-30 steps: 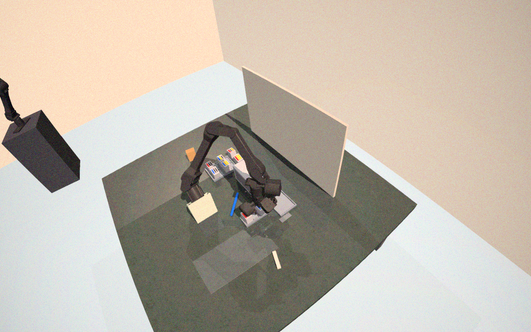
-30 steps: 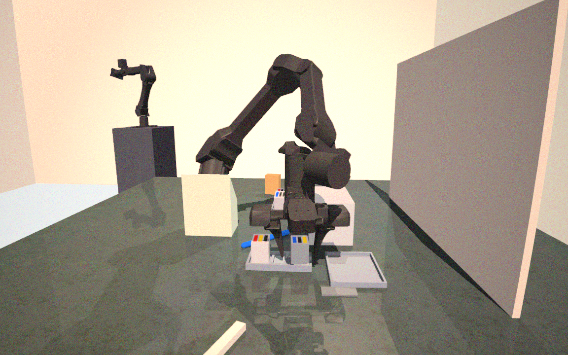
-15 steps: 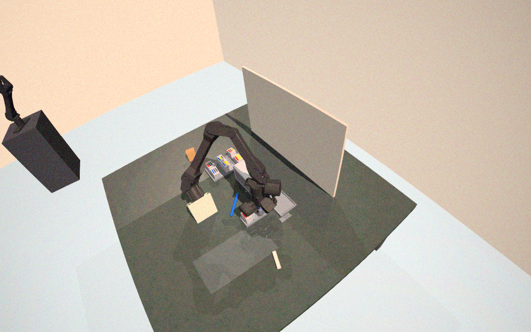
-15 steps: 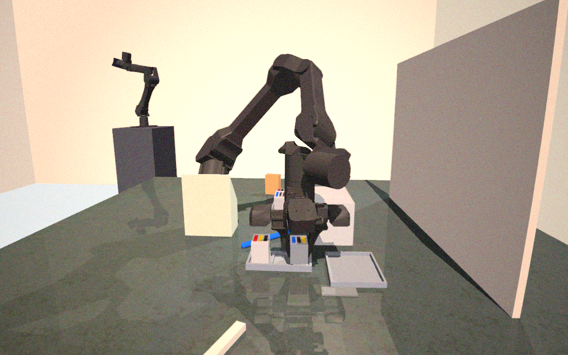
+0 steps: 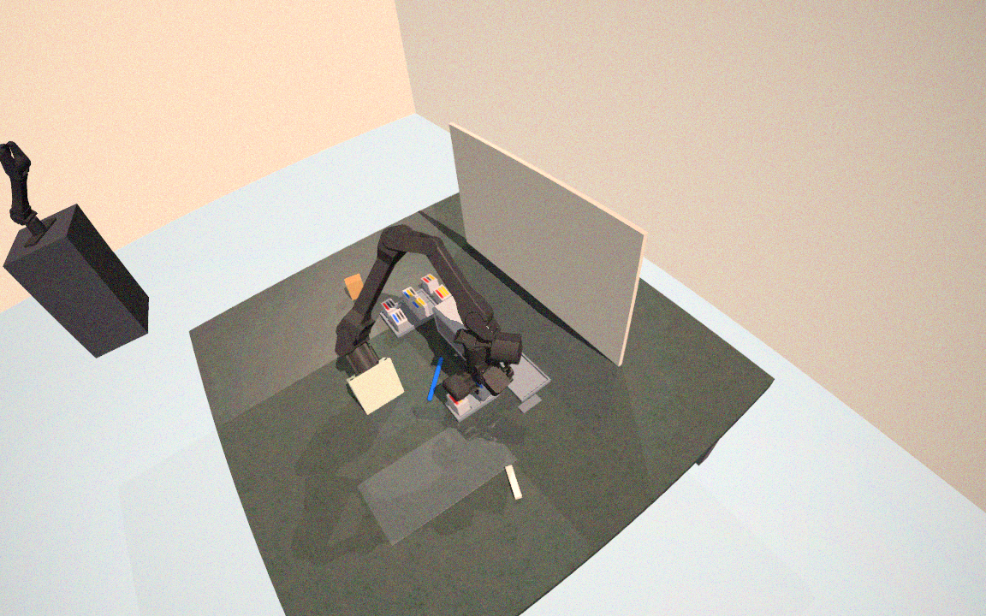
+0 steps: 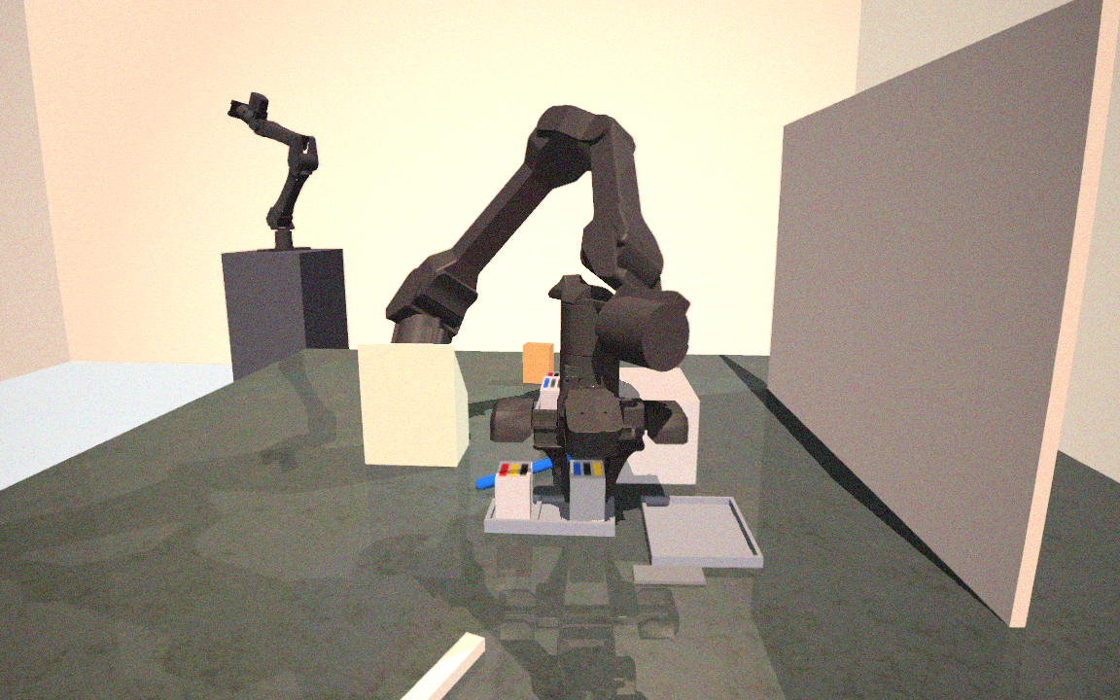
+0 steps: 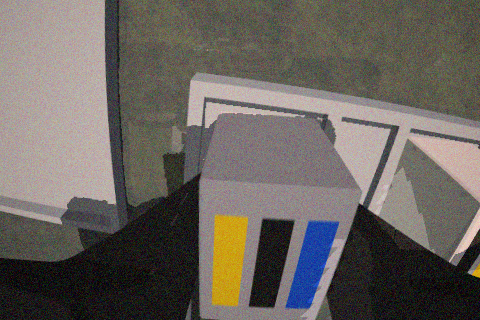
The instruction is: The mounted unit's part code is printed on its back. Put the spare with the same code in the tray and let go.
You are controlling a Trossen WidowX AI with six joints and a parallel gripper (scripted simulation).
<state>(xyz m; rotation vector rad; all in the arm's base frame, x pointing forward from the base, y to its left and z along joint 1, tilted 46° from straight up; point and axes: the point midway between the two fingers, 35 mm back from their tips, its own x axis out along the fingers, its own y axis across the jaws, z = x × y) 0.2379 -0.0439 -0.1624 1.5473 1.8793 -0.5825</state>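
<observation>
- The dark end effector (image 6: 587, 487) is pointing straight down and is closing partway on a small grey box-shaped spare with yellow, black and blue stripes on its top (image 7: 274, 220), its two black fingers pressing against the spare's opposite sides.
- That striped grey spare (image 6: 587, 491) is sitting in the right-hand slot of a low light-grey holder rack (image 6: 546, 525), not in the tray.
- A second grey spare with red, yellow and black stripes (image 6: 512, 491) is standing in the left-hand slot of the same rack, the middle slot between the two showing bare.
- A thin blue stick (image 6: 507, 474) is lying on the dark green glossy worktop (image 6: 198, 557) just behind the rack.
- The shallow grey rectangular tray (image 6: 703, 531) is resting just to the right of the rack, and a small flat grey tab (image 6: 668, 575) is lying against its near edge.
- A white box-shaped mounted unit (image 6: 664, 435) is standing behind the rack, partly hidden by the arm's wrist.
- A cream block (image 6: 411, 404) is standing to the left of the rack, in front of the arm's base.
- A second grey rack with six striped spares (image 5: 413, 305) is lying farther back from the rack, past the mounted unit.
- A small orange block (image 6: 538, 361) is sitting still farther back.
- A tall grey upright panel (image 6: 938, 331) is standing well to the right of the rack.
- A pale cream bar (image 6: 446, 668) is lying on the worktop well in front of the rack.
</observation>
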